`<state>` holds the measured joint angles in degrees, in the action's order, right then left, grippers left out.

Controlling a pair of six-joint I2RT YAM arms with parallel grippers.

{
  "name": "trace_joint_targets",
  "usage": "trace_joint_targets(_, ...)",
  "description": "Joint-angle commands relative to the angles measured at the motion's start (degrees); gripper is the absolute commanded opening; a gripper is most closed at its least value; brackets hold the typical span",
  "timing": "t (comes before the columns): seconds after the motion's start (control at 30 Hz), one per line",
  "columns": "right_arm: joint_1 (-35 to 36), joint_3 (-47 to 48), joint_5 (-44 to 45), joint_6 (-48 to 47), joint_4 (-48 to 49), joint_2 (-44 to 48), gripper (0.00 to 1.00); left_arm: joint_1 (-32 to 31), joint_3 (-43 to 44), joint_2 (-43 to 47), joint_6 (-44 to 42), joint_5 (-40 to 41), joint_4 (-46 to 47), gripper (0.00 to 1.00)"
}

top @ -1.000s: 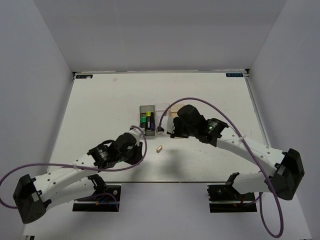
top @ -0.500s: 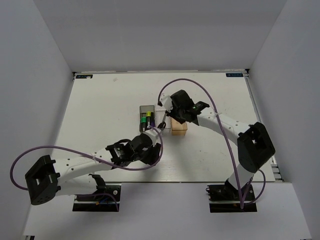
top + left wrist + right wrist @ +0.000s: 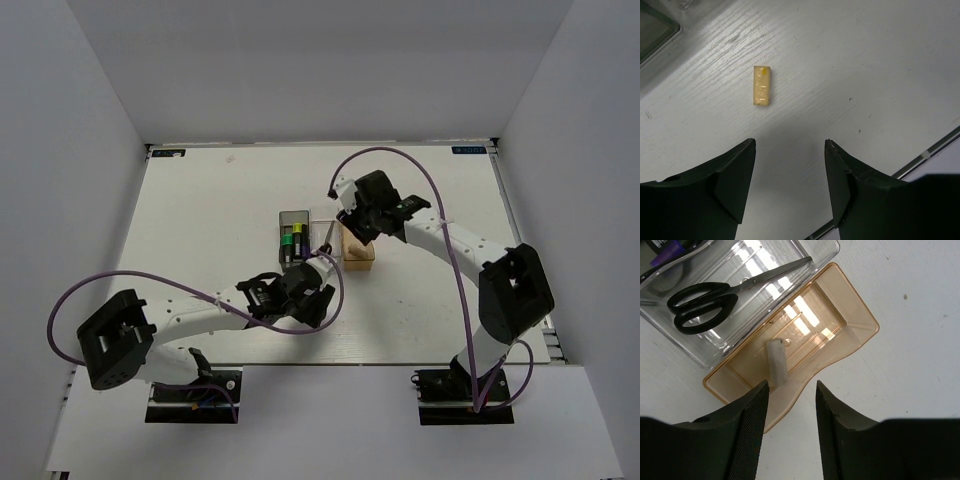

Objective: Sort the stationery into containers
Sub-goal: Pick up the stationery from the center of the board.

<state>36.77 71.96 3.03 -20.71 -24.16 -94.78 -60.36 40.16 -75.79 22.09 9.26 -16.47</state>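
Presently, left gripper point(image 3: 789, 146) jaws apart above tan block point(image 3: 762, 86) on table point(image 3: 870, 70); right gripper point(image 3: 791, 386) jaws apart over orange bin point(image 3: 860, 315), pale block point(image 3: 776, 362) inside; scissors point(image 3: 710, 296) in clear bin point(image 3: 826, 249) alongside left.

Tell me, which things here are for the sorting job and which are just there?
For the job: tan block, scissors, markers, small pale block, dark grey bin, clear bin, orange bin.
Just there: purple cables, white table.
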Motion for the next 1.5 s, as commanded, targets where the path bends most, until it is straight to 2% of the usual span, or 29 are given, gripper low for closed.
trace_joint_targets(0.0,-1.5,0.8,-5.6,2.5,-1.1,1.9,0.46,-0.2,2.6,-0.3,-1.2,1.3,2.0,0.68)
trace_joint_targets(0.17,-2.6,1.2,-6.0,5.1,0.0,1.7,0.44,-0.3,3.3,-0.7,-2.2,2.7,2.1,0.68)
trace_joint_targets(0.23,-2.9,-1.9,-4.4,5.7,1.7,4.1,0.2,0.2,3.9,-2.0,-3.4,2.8,2.3,0.68)
trace_joint_targets(0.27,-3.9,-2.7,-3.7,6.1,2.4,7.1,0.02,0.4,4.5,-2.5,-4.0,2.8,2.0,0.68)
trace_joint_targets(0.3,-4.3,-4.2,-1.3,6.9,3.9,8.0,0.0,0.7,4.9,-3.7,-4.6,2.4,2.0,0.68)
trace_joint_targets(0.53,-8.9,-13.6,-4.2,8.6,5.3,19.6,0.0,2.3,10.2,-10.8,-7.1,3.3,0.6,0.67)
trace_joint_targets(0.7,-12.6,-20.4,-6.4,10.2,5.3,27.5,0.0,4.3,10.2,-13.9,-7.5,2.9,1.8,0.54)
trace_joint_targets(0.8,-13.8,-24.3,-8.2,11.0,4.6,30.9,0.0,5.5,10.5,-15.8,-7.5,2.2,1.8,0.53)
trace_joint_targets(0.9,-15.3,-27.0,-9.0,11.2,4.2,34.3,0.0,6.5,11.4,-17.7,-7.6,0.4,1.8,0.42)
trace_joint_targets(0.93,-16.0,-27.5,-9.2,11.1,4.0,35.6,0.0,6.4,11.7,-18.1,-7.5,0.2,1.7,0.32)
trace_joint_targets(1.03,-17.3,-29.1,-10.1,11.4,3.8,38.1,0.0,5.6,12.7,-18.8,-7.2,-1.1,1.3,0.13)
trace_joint_targets(1.17,-18.6,-30.4,-11.4,11.5,3.2,39.8,0.0,2.3,16.6,-15.5,-6.9,-2.1,-1.7,0.06)
trace_joint_targets(1.23,-19.5,-31.2,-11.6,11.2,2.9,40.3,0.42,0.9,18.5,-13.3,-7.2,-2.1,-3.8,0.06)
trace_joint_targets(1.27,-19.6,-31.2,-11.2,11.0,2.6,40.2,0.55,0.7,21.2,-12.9,-7.1,-2.1,-4.4,0.06)
trace_joint_targets(1.3,-19.8,-31.4,-10.9,11.0,2.5,40.2,0.63,0.9,24.1,-12.7,-7.1,-2.2,-5.1,0.04)
trace_joint_targets(1.33,-20.1,-31.4,-10.8,11.2,2.3,39.9,0.6,1.5,27.5,-13.2,-7.0,-2.3,-6.3,0.04)
trace_joint_targets(1.37,-20.8,-31.0,-10.9,11.3,1.8,39.9,0.46,2.4,29.2,-13.9,-6.8,-2.3,-7.5,0.04)
trace_joint_targets(1.4,-20.9,-30.7,-11.1,11.3,1.1,39.9,0.0,4.2,32.4,-15.4,-6.6,-2.3,-8.1,0.04)
trace_joint_targets(1.47,-21.7,-30.7,-10.8,12.4,1.0,40.5,0.0,5.5,37.8,-19.6,-5.8,-2.3,-9.9,0.04)
